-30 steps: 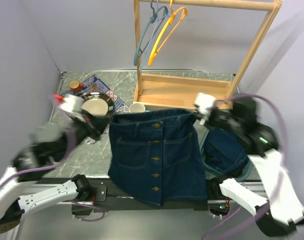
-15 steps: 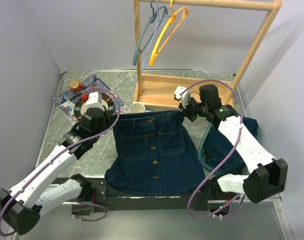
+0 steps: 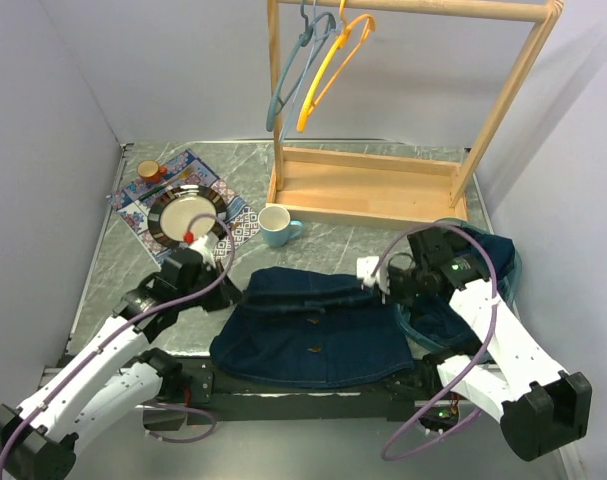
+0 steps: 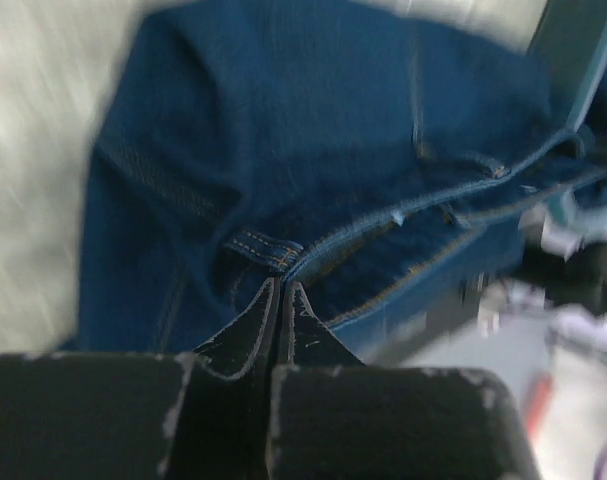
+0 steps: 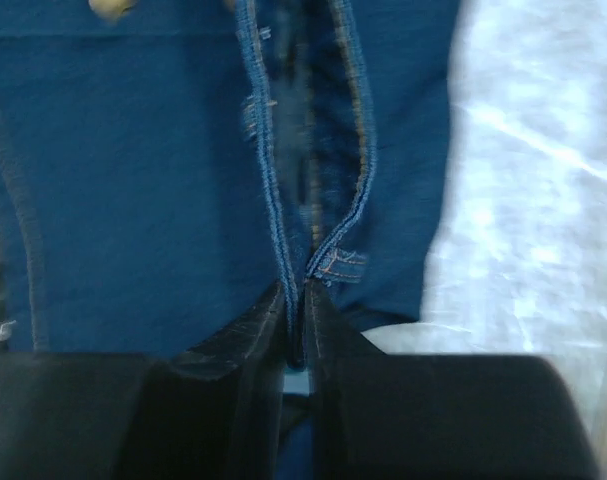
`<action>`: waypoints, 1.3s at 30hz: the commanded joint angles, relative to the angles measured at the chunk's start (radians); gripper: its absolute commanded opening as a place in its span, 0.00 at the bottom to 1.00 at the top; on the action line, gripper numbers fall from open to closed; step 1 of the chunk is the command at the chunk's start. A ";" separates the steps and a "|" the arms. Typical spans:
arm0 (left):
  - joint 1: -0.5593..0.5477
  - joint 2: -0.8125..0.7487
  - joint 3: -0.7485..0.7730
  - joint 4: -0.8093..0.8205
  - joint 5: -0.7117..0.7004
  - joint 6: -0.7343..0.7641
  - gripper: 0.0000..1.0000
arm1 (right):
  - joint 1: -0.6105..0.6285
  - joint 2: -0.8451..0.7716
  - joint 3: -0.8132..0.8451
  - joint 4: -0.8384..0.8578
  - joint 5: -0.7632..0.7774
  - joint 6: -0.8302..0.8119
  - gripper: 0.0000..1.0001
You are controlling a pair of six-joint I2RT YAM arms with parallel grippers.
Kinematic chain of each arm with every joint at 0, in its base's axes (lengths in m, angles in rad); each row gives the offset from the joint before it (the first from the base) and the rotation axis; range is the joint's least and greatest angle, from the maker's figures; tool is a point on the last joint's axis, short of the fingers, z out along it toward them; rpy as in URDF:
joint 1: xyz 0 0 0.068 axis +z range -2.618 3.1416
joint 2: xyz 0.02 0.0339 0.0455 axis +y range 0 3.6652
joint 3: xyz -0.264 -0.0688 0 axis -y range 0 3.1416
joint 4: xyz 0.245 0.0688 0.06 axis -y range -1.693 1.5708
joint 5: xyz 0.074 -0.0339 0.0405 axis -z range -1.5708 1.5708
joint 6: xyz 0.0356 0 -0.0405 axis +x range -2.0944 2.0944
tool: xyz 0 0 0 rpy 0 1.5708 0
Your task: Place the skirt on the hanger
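Note:
The dark denim skirt [image 3: 313, 325] lies partly on the table, folding over, near the front edge, its waistband held up across the middle. My left gripper [image 3: 233, 291] is shut on the waistband's left end, and in the left wrist view the fingertips [image 4: 280, 285] pinch the top edge by a belt loop of the skirt [image 4: 283, 120]. My right gripper [image 3: 375, 280] holds the waistband's right end. Seen from the right wrist, its jaws [image 5: 295, 290] stand narrow with the skirt's [image 5: 123, 150] stitched edge between them. A teal hanger [image 3: 286, 75] and a yellow hanger [image 3: 328, 70] hang on the wooden rack [image 3: 363, 185] at the back.
A light-blue cup [image 3: 274, 226] stands just behind the skirt. A plate [image 3: 188, 210] sits on a patterned mat at the back left, with a small red cup [image 3: 148, 171] beside it. A teal basin [image 3: 508, 262] with more denim is at the right, under my right arm.
The skirt, held up and spread by its waistband before, has come down onto the table and is folding over. Both arms dropped and moved toward the front edge.

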 commanded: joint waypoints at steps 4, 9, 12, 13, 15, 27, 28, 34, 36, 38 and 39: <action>0.004 -0.028 -0.006 -0.170 0.205 -0.010 0.38 | 0.061 -0.033 0.026 -0.234 0.018 -0.150 0.66; 0.004 -0.042 0.199 -0.244 0.064 0.102 0.73 | 0.061 -0.039 0.169 -0.160 0.001 0.024 0.72; 0.004 -0.026 0.267 -0.159 0.067 0.212 0.82 | 0.058 -0.006 0.255 -0.013 0.001 0.243 0.72; 0.004 -0.022 0.276 -0.128 0.073 0.241 0.84 | 0.058 0.005 0.275 0.035 0.009 0.322 0.72; 0.004 -0.016 0.298 -0.053 0.064 0.326 0.86 | 0.057 0.053 0.341 0.150 0.017 0.543 0.73; 0.005 0.230 0.663 0.187 0.012 0.472 0.93 | 0.000 0.197 0.651 0.445 0.059 1.153 0.91; 0.005 0.230 0.660 0.178 0.006 0.475 0.93 | -0.002 0.223 0.719 0.468 0.076 1.214 0.94; 0.005 0.046 0.426 0.195 -0.074 0.447 0.96 | 0.000 0.413 1.006 0.586 0.096 1.581 0.96; 0.005 -0.049 0.340 0.161 -0.150 0.438 0.97 | 0.001 0.470 1.069 0.617 0.112 1.709 0.96; 0.005 -0.156 0.249 0.149 -0.192 0.412 0.99 | 0.003 0.542 1.131 0.647 0.138 1.818 0.95; 0.005 -0.190 0.221 0.140 -0.222 0.403 0.99 | 0.008 0.566 1.149 0.669 0.144 1.845 0.95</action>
